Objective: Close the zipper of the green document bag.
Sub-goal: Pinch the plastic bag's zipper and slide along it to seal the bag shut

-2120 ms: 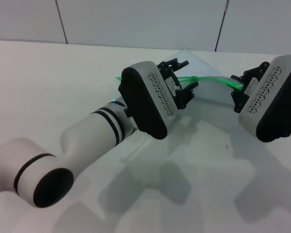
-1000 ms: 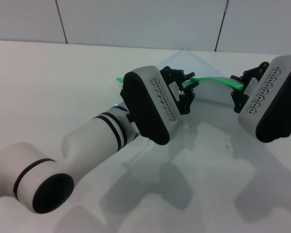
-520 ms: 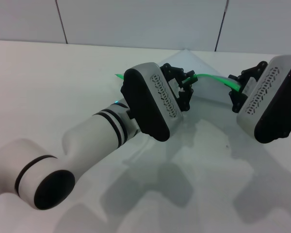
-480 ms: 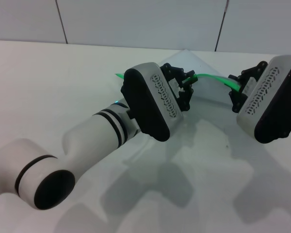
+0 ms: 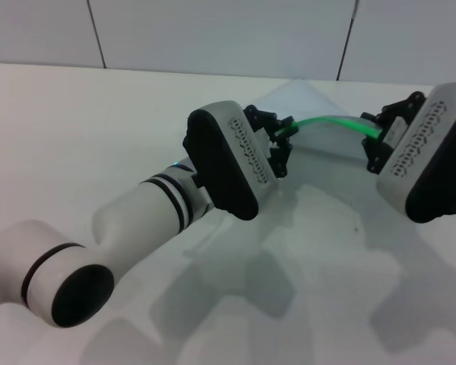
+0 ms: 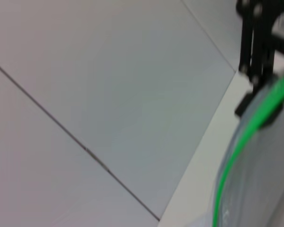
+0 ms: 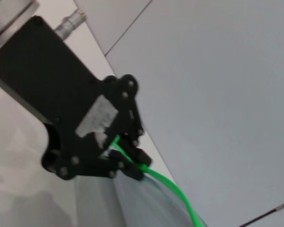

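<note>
Now the green document bag (image 5: 330,144) hangs raised near the worktop's (image 5: 83,129) far edge, its zipper (image 5: 327,120) arching higher than before; the left gripper (image 5: 281,137) has slid leftward, fingers closed on the strip, while the right gripper (image 5: 376,141) stays clamped on its other end.

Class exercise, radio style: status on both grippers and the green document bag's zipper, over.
Left gripper shut on the zipper, lifted off the table. Right gripper shut on its other end. Green document bag hanging between them. Nothing in the way.
</note>
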